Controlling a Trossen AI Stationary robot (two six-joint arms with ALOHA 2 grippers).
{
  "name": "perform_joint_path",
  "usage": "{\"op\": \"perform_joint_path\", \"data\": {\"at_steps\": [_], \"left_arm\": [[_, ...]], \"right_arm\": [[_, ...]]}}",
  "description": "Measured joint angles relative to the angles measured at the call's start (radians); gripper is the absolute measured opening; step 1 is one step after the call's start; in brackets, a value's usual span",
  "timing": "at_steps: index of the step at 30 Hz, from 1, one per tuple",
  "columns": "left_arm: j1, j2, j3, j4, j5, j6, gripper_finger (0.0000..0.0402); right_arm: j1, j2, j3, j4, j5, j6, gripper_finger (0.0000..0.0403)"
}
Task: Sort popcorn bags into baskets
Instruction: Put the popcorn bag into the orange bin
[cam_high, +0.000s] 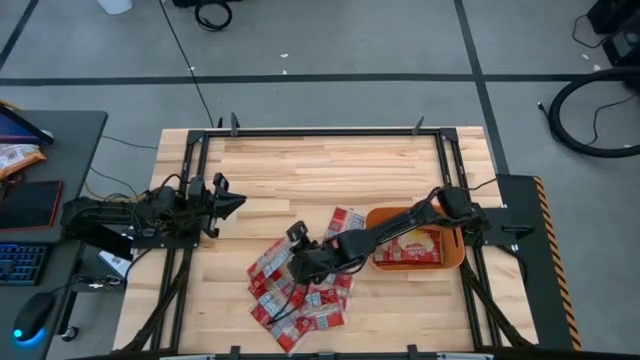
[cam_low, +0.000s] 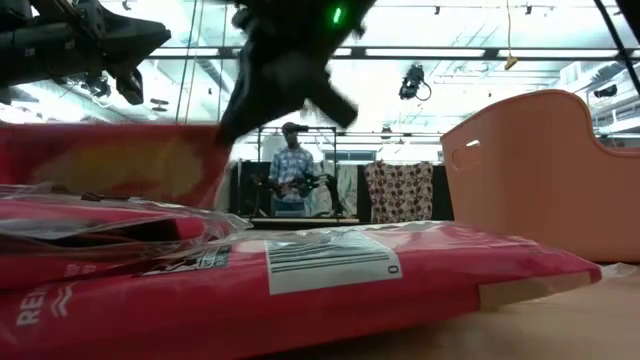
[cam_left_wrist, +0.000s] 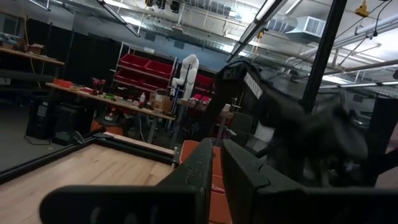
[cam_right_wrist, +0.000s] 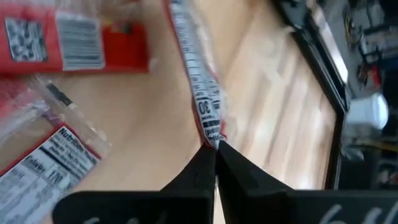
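Task status, read from the left of the bench to the right, with the orange tub (cam_high: 455, 262) as the reference point.

1. Left arm: parked at the bench edge farthest from the tub. The left pincer (cam_high: 232, 202) points toward the bench centre, its fingers pressed nearly together and carrying nothing. It plays no part in the present step.

2. Loose stock: a pile of red popcorn bags (cam_high: 275, 290) lies on the bare wood just left of the tub, several overlapping. Roughly ten packets appear to remain there; an exact count is not possible because some cover others. The low view shows one packet (cam_low: 330, 275) lying flat in the foreground with the tub wall (cam_low: 530, 170) standing behind it.

3. Right arm: it reaches from beside the tub out over the pile. The right pincer (cam_right_wrist: 214, 149) is pressed shut on the thin sealed edge of one popcorn bag (cam_right_wrist: 199, 93), which stands edge-on from the fingertips. Whether the packet is clear of the pile cannot be told.

4. Tub: at least one or two red packets (cam_high: 420, 243) already lie inside it.

Assessment: sorting is at an early stage. A small share of the packets is in the tub; the majority is left on the bench. The gripped packet has yet to be carried across and released.
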Motion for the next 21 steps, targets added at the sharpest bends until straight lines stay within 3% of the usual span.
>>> {"op": "perform_joint_path", "data": {"at_steps": [6, 15, 21], "left_arm": [[0.0, 0.0, 0.0, 0.0, 0.0, 0.0, 0.0036], [0.0, 0.0, 0.0, 0.0, 0.0, 0.0, 0.0036], [0.0, 0.0, 0.0, 0.001, 0.0, -0.004, 0.0036]], "right_arm": [[0.0, -0.132, 0.0, -0.142, -0.097, 0.213, 0.0008], [-0.002, -0.297, 0.001, -0.431, -0.549, 0.636, 0.0008], [0.025, -0.397, 0.001, -0.624, -0.656, 0.731, 0.0008]]}}
